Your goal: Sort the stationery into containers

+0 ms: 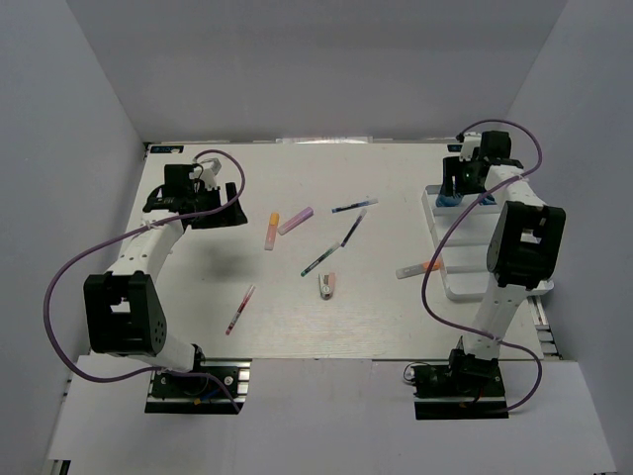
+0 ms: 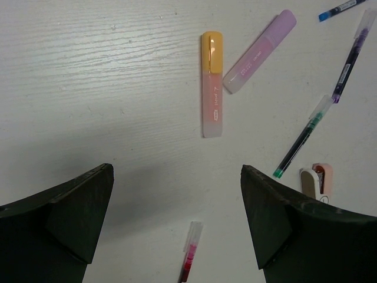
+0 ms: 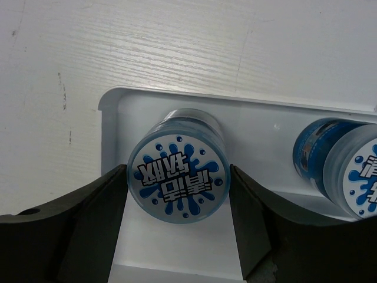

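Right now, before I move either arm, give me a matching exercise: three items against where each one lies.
1. orange-capped translucent highlighter
2. thin red pen
3. round blue-and-white plastic tub

A. in the white plastic tray, between the right gripper fingers
B. beside the lilac highlighter
C. alone, nearest the table near edge

Pairs: 1-B, 2-C, 3-A.

White wood-grain table [image 1: 297, 332] — plain grey walls [image 1: 316, 59] on three sides, soft even light.

Stationery count on the bench:
I count 4 pens [image 1: 354, 206] [image 1: 352, 228] [image 1: 319, 260] [image 1: 239, 309], 3 highlighters [image 1: 271, 231] [image 1: 295, 220] [image 1: 418, 268], 1 small stapler [image 1: 327, 285], 2 blue-lidded jars [image 3: 178, 165] [image 3: 347, 171], 1 tray [image 1: 465, 289].
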Robot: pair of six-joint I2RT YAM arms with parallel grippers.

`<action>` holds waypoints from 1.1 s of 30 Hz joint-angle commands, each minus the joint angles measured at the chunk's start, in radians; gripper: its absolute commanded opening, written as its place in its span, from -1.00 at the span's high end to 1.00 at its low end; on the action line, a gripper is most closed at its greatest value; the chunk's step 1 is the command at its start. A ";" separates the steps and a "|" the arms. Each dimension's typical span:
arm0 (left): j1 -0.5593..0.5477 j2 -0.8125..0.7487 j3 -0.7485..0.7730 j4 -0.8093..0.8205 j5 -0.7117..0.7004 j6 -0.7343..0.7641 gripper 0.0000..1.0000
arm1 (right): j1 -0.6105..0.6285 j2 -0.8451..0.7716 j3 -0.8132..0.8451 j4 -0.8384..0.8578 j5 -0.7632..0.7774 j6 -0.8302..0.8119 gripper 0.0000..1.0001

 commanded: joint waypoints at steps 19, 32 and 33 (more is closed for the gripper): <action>-0.017 -0.135 -0.042 0.004 0.101 0.187 -0.82 | 0.006 -0.231 0.143 -0.149 -0.186 -0.079 -0.78; -0.244 -0.088 -0.138 0.081 -0.058 0.151 -0.61 | 0.117 -0.734 -0.421 -0.135 -0.278 -0.178 -0.70; -0.244 -0.074 -0.137 0.099 -0.082 0.135 -0.61 | 0.120 -0.746 -0.449 -0.137 -0.275 -0.178 -0.70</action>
